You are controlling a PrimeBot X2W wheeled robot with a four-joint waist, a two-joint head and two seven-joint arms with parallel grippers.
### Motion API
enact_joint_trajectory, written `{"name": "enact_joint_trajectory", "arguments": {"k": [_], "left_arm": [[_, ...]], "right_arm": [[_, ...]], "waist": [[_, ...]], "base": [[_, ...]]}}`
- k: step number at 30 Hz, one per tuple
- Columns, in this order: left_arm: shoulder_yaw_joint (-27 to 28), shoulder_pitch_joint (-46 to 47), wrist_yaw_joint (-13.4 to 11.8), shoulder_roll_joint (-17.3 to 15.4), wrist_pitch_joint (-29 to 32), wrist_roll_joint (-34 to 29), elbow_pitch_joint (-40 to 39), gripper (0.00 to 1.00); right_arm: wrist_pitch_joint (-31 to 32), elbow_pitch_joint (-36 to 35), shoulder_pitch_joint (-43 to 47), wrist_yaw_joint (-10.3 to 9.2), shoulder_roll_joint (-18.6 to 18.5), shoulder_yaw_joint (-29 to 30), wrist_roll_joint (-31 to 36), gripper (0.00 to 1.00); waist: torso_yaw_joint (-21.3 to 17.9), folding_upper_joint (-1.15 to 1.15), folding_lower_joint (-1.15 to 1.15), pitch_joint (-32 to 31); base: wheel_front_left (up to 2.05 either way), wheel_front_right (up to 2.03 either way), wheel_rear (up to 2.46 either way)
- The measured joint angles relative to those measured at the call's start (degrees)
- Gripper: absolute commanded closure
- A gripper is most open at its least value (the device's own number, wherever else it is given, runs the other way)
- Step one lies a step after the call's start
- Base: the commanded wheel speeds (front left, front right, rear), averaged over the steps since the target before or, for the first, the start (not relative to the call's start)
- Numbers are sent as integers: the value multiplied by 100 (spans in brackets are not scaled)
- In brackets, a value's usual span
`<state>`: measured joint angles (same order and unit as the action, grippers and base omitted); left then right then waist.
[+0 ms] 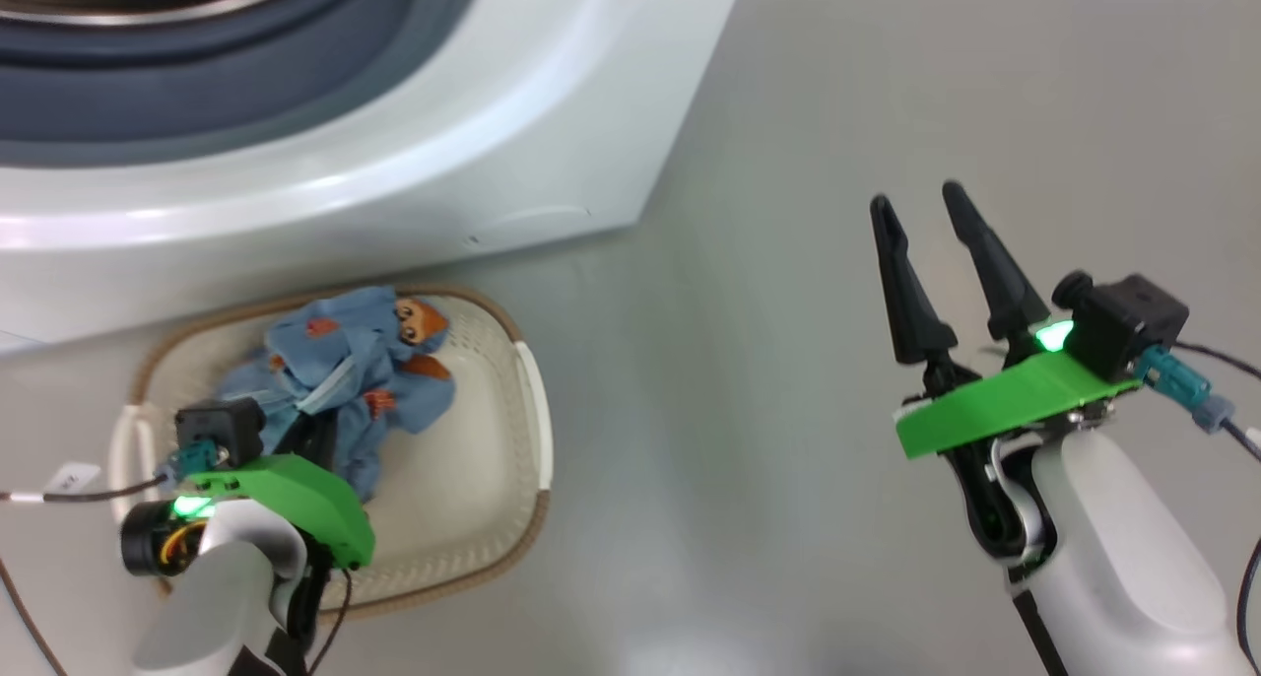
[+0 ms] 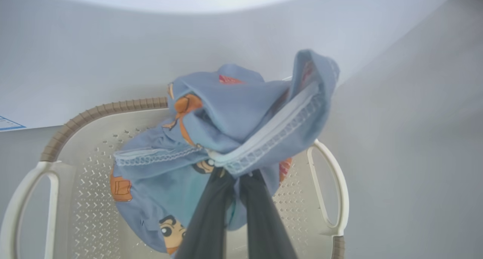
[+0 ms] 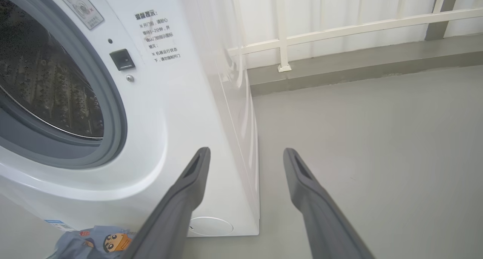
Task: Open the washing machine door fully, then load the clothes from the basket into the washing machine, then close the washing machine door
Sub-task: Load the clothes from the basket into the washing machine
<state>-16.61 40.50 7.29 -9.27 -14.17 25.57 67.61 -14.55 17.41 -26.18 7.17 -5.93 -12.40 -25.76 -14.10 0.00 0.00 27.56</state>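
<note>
On the grey floor (image 1: 887, 85), just in front of the big white washing machine (image 1: 493, 144): the basket (image 1: 478, 459), cream with little holes, a brown rim and white handles. Inside it, the clothes (image 1: 345, 380), one crumpled blue heap with brown and orange cartoon faces and a pale lacy edge. Heap toward the side of the basket nearest the machine, bare basket bottom beside it.

Down in the basket from above, the left gripper (image 2: 234, 178), clenched tight on a fold of the clothes. Its dark fingers (image 2: 209, 213) close together, tips buried in the blue cloth, lacy edge draped right over them. Green wrist cover and small black camera just above the heap.

Off to the right, the right gripper (image 1: 916, 198), well apart from the basket, over bare floor. Long fingers spread wide, nothing between them, aimed past the machine's lower front corner.

Machine mouth uncovered. Steel drum (image 3: 45, 89) full of tiny holes, grey rubber ring (image 3: 111, 111) around it. White railing (image 3: 339, 25) along the wall behind.
</note>
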Motion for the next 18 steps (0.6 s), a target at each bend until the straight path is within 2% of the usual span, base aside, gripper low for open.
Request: {"name": "enact_joint_trajectory", "arguments": {"k": [8,18], "left_arm": [[85,-816,0,30,-14,112,-1514,100],[471,-1919,0,146,-22,151,-3199,100]], "right_arm": [[1,188,374,0,-144,-1,-103,0],[1,333,863,0,-283,-10,-216,0]], "waist": [[330,0,0,-750],[681,0,0,-1686]], "base": [[0,0,0],[0,0,0]]}}
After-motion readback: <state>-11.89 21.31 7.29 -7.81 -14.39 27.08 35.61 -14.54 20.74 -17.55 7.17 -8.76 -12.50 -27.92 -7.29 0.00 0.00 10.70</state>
